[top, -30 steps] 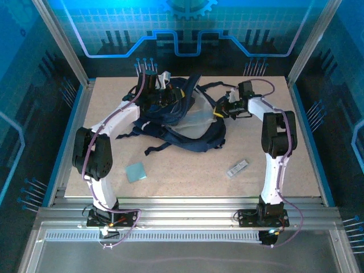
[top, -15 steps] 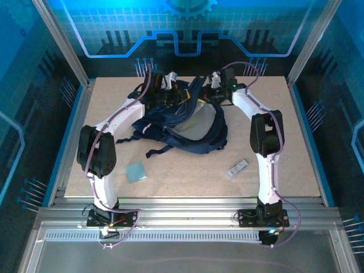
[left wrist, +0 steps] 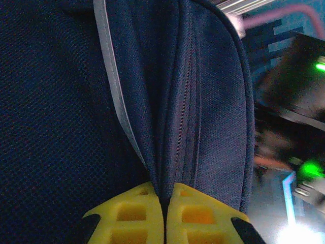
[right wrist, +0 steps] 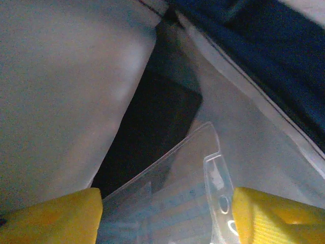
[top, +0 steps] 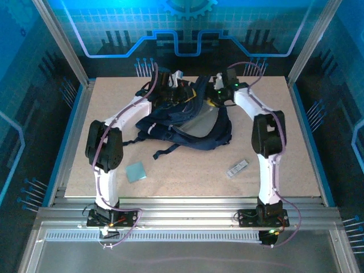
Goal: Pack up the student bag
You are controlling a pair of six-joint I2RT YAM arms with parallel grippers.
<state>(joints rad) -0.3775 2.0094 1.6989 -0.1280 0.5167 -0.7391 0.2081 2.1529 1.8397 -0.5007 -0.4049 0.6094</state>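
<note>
Here, left hand point(left wrist: 165, 213) cropped, pinching student bag point(left wrist: 61, 127)

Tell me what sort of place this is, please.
Most likely a robotics lab test cell. An aluminium frame with blue panels encloses a board table. A left arm and a right arm are bolted at its near edge, working on a student bag.
</note>
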